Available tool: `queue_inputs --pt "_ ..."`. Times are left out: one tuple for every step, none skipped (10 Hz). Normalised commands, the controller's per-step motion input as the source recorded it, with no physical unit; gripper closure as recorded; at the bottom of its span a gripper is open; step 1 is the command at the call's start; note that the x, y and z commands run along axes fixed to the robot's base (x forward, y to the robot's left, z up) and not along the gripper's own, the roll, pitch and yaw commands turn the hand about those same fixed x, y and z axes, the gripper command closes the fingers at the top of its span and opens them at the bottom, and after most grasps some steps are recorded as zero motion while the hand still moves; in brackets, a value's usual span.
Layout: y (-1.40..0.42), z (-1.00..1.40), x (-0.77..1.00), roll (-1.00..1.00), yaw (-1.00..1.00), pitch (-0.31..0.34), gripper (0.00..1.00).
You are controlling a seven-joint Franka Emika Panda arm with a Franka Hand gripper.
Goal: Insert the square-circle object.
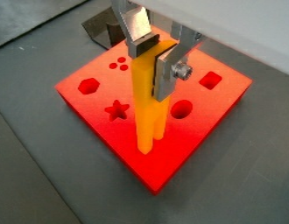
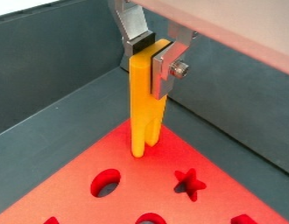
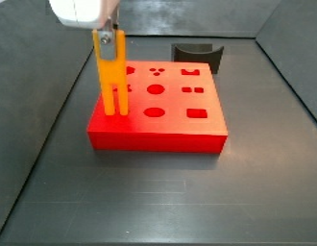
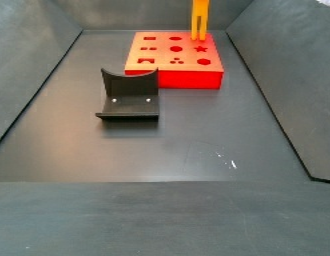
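Note:
My gripper (image 1: 157, 59) is shut on the top end of the square-circle object (image 1: 147, 114), a long orange-yellow bar that hangs upright. It shows in both wrist views (image 2: 153, 57). The bar's forked end (image 2: 141, 150) is at the top face of the flat red block (image 2: 147, 188), near one edge and beside the star hole (image 2: 189, 181) and a round hole (image 2: 106, 182). I cannot tell if the prongs touch the block. In a side view the bar (image 3: 112, 82) stands at the left edge of the block (image 3: 174, 130) below the gripper (image 3: 108, 38). In a side view only the bar (image 4: 200, 18) shows; the gripper is out of frame.
A dark grey curved piece (image 4: 128, 95) stands on the floor apart from the red block (image 4: 175, 72); it also shows behind the block in a side view (image 3: 196, 50) and in a wrist view (image 1: 102, 33). Grey bin walls (image 3: 33, 115) slope up all round.

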Motion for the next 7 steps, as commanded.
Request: queue_inputs --pt "-0.01 -0.82 0.21 -0.01 0.00 0.000 1.00" --pt "0.00 -0.90 0.19 0.00 0.00 0.000 1.00" --pt "0.00 -0.84 0.12 0.00 0.00 -0.049 1.00" --pt "0.00 -0.70 0.07 0.14 0.00 -0.071 1.00" --pt "-0.07 -0.70 0.00 0.22 0.00 -0.099 1.00" --pt "-0.08 -0.71 0.00 0.25 0.05 -0.153 1.00" --pt "-0.09 -0.69 0.00 0.27 0.08 -0.143 1.00"
